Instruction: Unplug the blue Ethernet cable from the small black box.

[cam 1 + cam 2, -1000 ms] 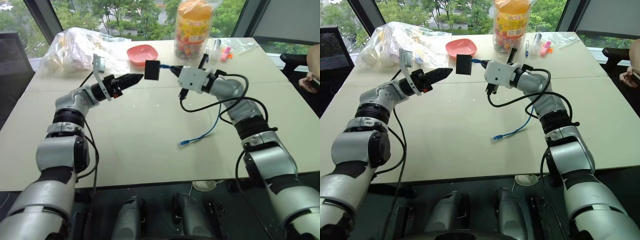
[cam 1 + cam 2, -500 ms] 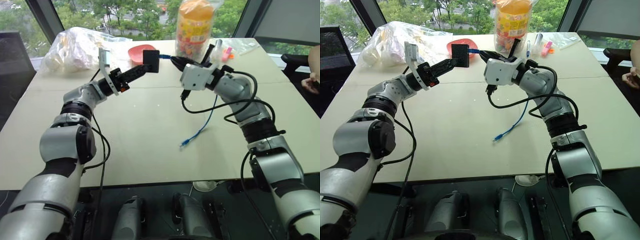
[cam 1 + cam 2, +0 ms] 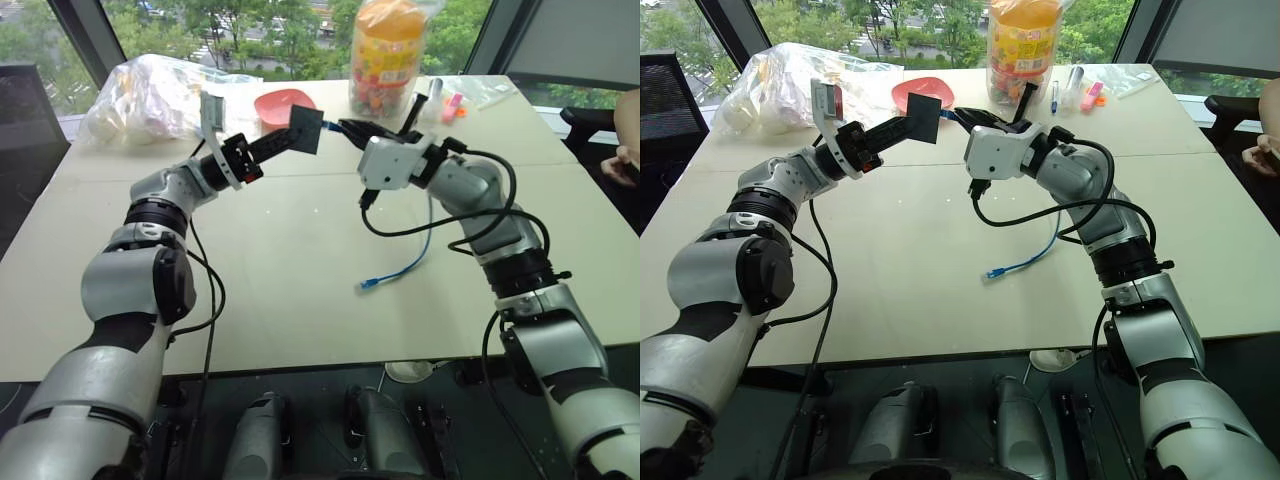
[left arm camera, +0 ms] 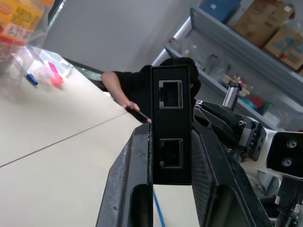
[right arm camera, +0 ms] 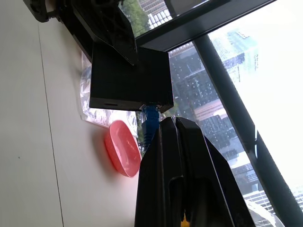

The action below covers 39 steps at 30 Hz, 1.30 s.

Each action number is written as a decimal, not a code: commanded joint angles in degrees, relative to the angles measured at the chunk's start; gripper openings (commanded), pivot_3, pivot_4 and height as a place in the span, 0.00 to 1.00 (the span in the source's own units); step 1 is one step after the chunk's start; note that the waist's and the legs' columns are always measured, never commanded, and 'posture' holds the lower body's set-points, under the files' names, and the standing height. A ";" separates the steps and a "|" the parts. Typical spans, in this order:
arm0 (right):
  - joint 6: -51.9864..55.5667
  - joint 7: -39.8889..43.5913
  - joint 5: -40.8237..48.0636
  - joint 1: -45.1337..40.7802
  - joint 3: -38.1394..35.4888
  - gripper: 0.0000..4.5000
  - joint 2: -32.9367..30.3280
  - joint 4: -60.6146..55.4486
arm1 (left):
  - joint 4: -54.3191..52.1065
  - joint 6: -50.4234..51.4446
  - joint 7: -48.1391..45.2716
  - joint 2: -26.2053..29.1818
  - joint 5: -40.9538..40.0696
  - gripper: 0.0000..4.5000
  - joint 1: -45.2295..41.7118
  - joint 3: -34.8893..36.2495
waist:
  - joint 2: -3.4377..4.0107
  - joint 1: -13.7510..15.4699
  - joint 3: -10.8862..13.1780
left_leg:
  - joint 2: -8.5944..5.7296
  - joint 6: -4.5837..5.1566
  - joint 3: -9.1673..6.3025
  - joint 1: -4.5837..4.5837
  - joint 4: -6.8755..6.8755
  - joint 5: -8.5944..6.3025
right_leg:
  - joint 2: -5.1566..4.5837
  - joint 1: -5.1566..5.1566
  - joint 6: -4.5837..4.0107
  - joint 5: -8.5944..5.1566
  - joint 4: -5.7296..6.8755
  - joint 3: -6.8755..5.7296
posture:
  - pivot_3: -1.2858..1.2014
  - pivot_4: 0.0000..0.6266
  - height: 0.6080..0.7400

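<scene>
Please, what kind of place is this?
Probably an office or lab room upstairs: a pale table beside big windows facing trees, city buildings outside, and storage shelves with cardboard boxes.

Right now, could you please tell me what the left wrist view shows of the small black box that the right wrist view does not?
The left wrist view alone shows the small black box face-on with two empty sockets, clamped between the left pincer's fingers, and a person behind.

The right wrist view alone shows the blue Ethernet cable plugged into the box's other side, held in the shut right pincer, with a pink bowl on the table.

Both show the box held above the table.
</scene>
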 commanded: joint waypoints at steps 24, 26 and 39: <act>64.82 -19.57 76.02 16.36 -25.78 0.74 32.27 -34.68 | -20.02 20.24 -3.40 -4.73 -12.99 0.10 8.28 7.40 | -0.04 0.25 0.00 | 0.05 0.07 -0.38 -0.14 0.02 -0.05 | -0.09 -0.03 -0.19 0.12 -0.03 0.01 | 0.52 0.24 1.00; 64.21 -19.05 75.23 15.78 -25.00 0.74 32.32 -34.01 | -23.22 21.69 -2.49 -5.65 -13.78 0.10 10.13 7.00 | -0.04 0.14 0.00 | 0.06 0.08 -0.39 -0.14 0.01 -0.05 | -0.06 -0.04 -0.18 0.11 -0.02 0.01 | 0.52 0.24 1.00; 62.05 -16.77 72.66 13.88 -23.34 0.62 30.61 -30.79 | -28.22 23.87 0.12 -6.13 -15.85 0.10 13.14 5.27 | -0.04 0.19 0.00 | 0.08 0.07 -0.47 -0.15 0.03 -0.05 | 0.00 -0.05 -0.17 0.09 -0.03 0.01 | 0.52 0.24 1.00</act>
